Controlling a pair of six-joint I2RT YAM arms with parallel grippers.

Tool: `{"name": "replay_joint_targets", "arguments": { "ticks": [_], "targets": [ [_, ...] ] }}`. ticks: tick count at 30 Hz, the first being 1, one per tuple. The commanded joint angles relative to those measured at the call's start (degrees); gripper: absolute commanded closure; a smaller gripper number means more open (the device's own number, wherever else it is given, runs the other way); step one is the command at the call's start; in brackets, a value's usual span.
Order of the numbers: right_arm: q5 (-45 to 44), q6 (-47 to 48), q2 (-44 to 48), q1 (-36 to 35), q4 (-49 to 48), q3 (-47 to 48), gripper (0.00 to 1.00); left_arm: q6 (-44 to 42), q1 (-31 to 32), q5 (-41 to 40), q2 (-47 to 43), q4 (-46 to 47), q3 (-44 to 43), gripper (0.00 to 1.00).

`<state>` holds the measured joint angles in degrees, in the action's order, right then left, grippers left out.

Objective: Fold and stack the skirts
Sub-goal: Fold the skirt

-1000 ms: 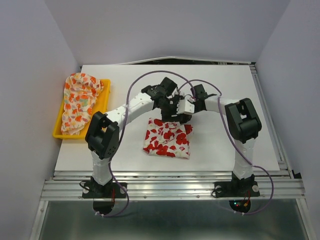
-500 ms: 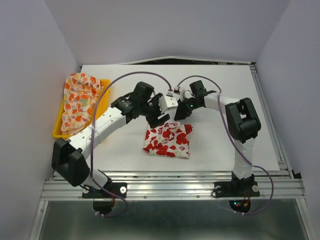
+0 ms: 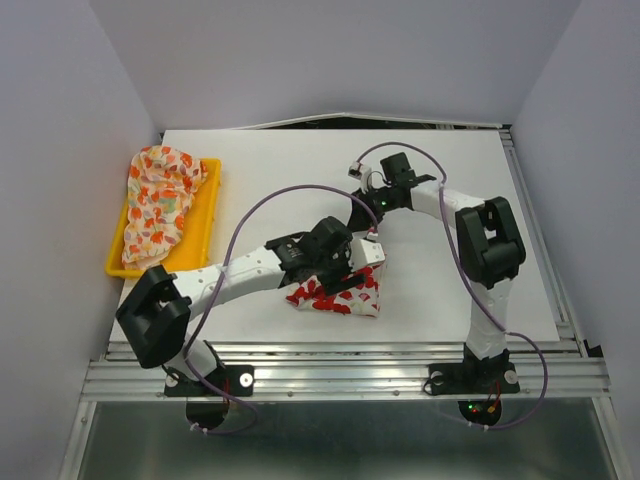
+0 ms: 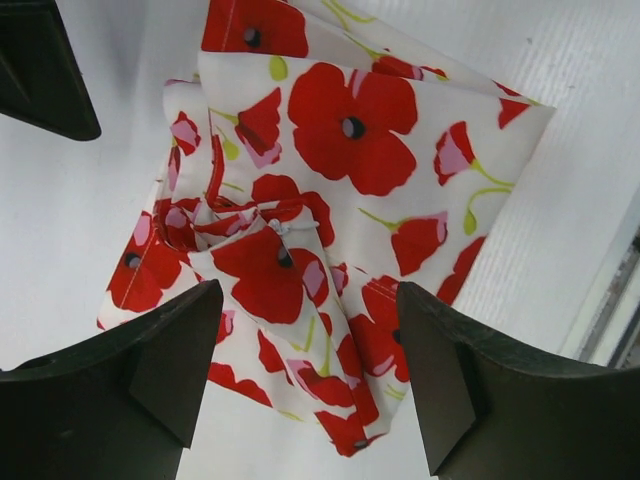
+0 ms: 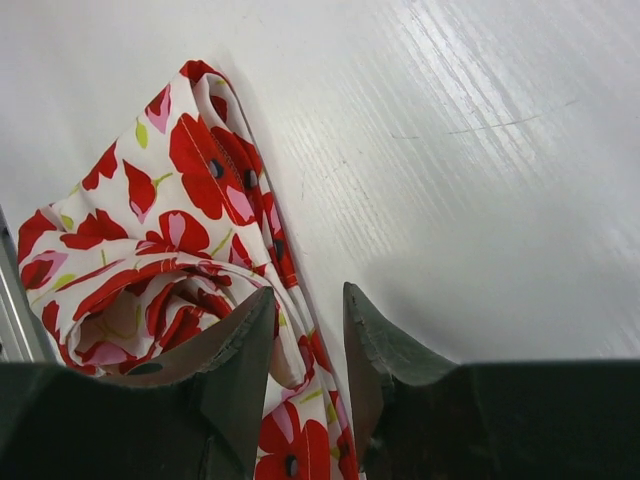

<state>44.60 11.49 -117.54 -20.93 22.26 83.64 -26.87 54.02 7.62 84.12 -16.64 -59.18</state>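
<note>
Since the red-flowered skirt (image 4: 370, 150) is soft and limp, its layered edge beneath the left gripper (image 4: 305, 300), which is held apart, is best pinched.

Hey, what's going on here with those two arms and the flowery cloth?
Two robot arms are folding skirts. The red-flowered skirt lies folded mid-table, and the left gripper hovers open over it. The right gripper is farther back, its fingers narrowly apart and empty. The orange-print skirt lies crumpled in the yellow tray, so nothing is stacked yet.
</note>
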Motion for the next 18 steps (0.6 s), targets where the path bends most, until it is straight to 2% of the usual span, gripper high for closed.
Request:
{"name": "replay_joint_targets", "arguments": {
  "ticks": [1,4,9,10,11,12,13,14,15,16,17,18],
  "targets": [
    [3.0,-0.9,-1.1,0.4,-0.3,2.0,0.61,1.0,0.9,-6.8,2.5,5.0,0.1,0.18],
    [4.3,-0.9,-1.3,-0.1,-0.8,0.2,0.61,0.5,0.9,-9.4,4.4,5.8,0.6,0.24],
    [4.3,0.6,-2.3,-0.6,-0.6,-0.9,0.62,-0.2,0.9,-8.2,5.8,5.9,0.6,0.28],
    [4.4,0.8,-2.4,-0.6,-0.5,-1.1,0.62,-0.4,0.9,-8.2,6.1,5.7,0.5,0.33],
    [4.4,1.5,-2.9,-0.6,0.0,-1.1,0.62,-0.4,0.9,-8.3,6.4,5.4,0.5,0.45],
    [4.4,1.9,-3.0,-0.6,0.1,-1.2,0.62,-0.2,0.9,-8.3,6.2,5.2,0.5,0.45],
    [4.2,2.1,-3.1,-1.1,0.2,-1.4,0.62,-0.1,0.8,-8.4,5.9,5.3,0.6,0.59],
    [4.0,2.8,-3.3,-1.1,0.4,-1.6,0.62,0.5,0.4,-8.6,4.8,5.6,1.2,0.67],
    [3.8,3.2,-3.4,-1.1,0.5,-1.8,0.62,1.1,0.0,-8.8,3.9,5.7,1.3,0.83],
    [3.6,3.5,-3.4,-1.1,0.6,-2.0,0.62,1.6,-0.5,-8.8,3.1,5.9,1.9,0.93],
    [3.4,4.0,-3.4,-1.1,0.6,-2.2,0.62,2.3,-0.9,-8.8,1.5,6.1,2.0,0.99],
    [3.3,4.2,-3.5,-1.1,0.7,-2.3,0.63,2.4,-1.9,-8.8,0.7,6.2,2.2,1.0]
  ]
}}
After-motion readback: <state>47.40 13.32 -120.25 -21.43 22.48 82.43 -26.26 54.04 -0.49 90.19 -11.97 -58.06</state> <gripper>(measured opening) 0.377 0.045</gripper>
